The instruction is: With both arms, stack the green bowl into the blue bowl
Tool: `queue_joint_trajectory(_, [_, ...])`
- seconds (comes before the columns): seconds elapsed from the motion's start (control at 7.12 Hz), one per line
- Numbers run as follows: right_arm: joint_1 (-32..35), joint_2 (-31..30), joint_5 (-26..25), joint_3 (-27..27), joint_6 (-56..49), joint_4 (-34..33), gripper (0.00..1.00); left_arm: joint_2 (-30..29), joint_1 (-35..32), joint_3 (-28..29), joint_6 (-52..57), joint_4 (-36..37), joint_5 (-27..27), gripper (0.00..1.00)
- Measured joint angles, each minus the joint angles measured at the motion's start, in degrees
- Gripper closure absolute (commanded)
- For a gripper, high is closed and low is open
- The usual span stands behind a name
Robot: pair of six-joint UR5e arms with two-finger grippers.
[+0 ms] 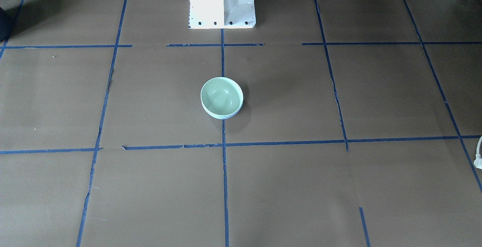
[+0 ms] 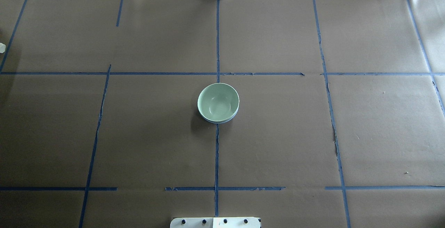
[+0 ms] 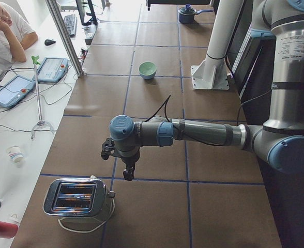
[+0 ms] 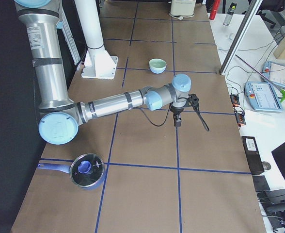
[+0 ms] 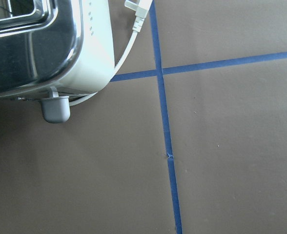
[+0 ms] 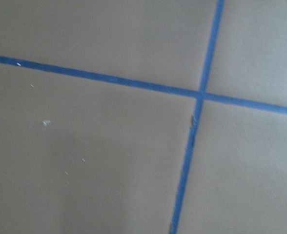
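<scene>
The brown tabletop [image 2: 139,134] carries a blue tape grid. Nearest, at its 2 ends, the left pincer [image 3: 127,175] and right pincer [image 4: 177,122] hang; both are spread wide. Farther off, at the centre, the glossy green bowl [image 1: 221,95] sits nested in the blue bowl [image 1: 222,117], of which only a thin pale rim shows. The stacking looks done.

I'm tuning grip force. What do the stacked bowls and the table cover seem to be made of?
Green bowl: glossy, perhaps glazed ceramic or melamine; soft highlights inside. Blue bowl: only a pale rim sliver shows beneath, seemingly alike. Table cover: matte brown paper, torn along the blue tape.
</scene>
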Motion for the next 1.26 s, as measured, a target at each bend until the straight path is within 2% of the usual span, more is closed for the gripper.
queue_joint_trajectory(0.14, [2.5, -3.4, -0.1, 0.0, -2.2, 0.2, 0.0, 1.6, -0.4, 0.4, -0.1, -4.2, -1.6, 0.0])
queue_joint_trajectory(0.42, [4.4, -6.0, -0.2, 0.1, -2.8, 0.4, 0.0, 4.8, -0.7, 1.9, -0.3, -9.2, -2.6, 0.0])
queue_joint_trajectory(1.26, [4.5, -4.7, 0.6, 1.2, -2.8, -5.4, 0.0, 7.7, -1.0, 2.7, -0.2, -10.1, -2.2, 0.0])
